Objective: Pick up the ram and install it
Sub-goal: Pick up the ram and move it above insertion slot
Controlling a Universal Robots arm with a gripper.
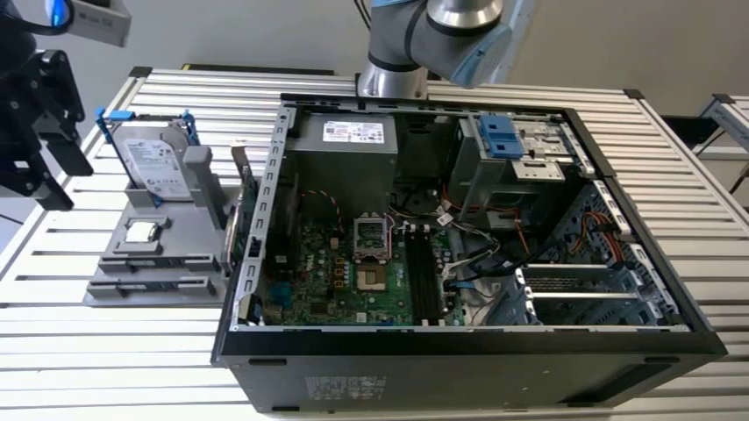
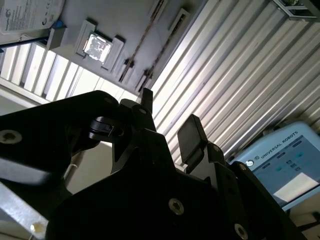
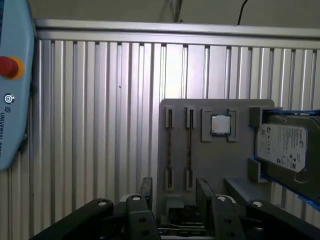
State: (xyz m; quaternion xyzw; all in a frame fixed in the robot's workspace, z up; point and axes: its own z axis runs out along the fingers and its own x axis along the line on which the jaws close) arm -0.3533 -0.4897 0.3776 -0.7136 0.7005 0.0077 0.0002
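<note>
The claw [image 3: 175, 192] hangs wide open and empty over a slatted table [image 3: 100, 125], near the edge of a grey tray [image 3: 210, 165]. The ram [image 3: 169, 150] stands on edge in a tray slot, with a similar stick [image 3: 190, 150] in the slot beside it. The tray also holds a processor [image 3: 220, 125] and a hard drive [image 3: 282, 147]. An open case [image 1: 468, 368] sits just beside the tray, toward the exterior view's right.

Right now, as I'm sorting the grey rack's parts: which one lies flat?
The small square silver chip; it lies flat in its recess, while the hard drive beside it leans upright.
</note>
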